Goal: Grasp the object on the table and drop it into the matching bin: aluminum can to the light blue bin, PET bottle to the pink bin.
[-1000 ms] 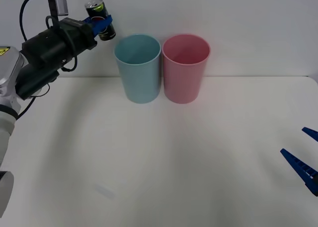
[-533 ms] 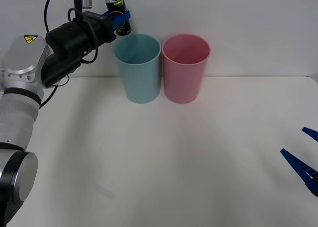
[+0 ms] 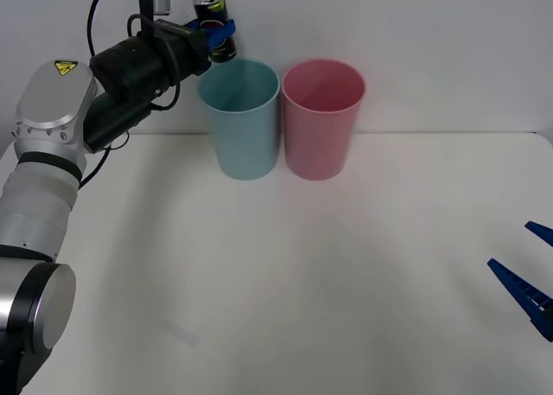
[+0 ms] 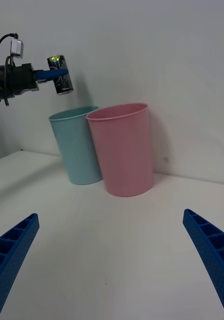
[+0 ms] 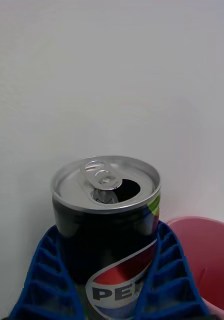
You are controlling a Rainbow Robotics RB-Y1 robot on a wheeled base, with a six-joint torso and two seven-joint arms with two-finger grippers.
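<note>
Above the near-left rim of the light blue bin [image 3: 239,118], the left gripper [image 3: 219,34] was clamped on the aluminum can [image 3: 212,22], which stood nearly upright and already over the opening. Reaching it seemed to need a short carry toward the pink bin [image 3: 323,118]. Far off at the table's [image 3: 346,274] edge, the right gripper [image 4: 112,265] waited, spread wide and holding nothing.

Silver-and-black arm, yellow warning sticker, blue ribbed claw [image 3: 220,34]
</note>
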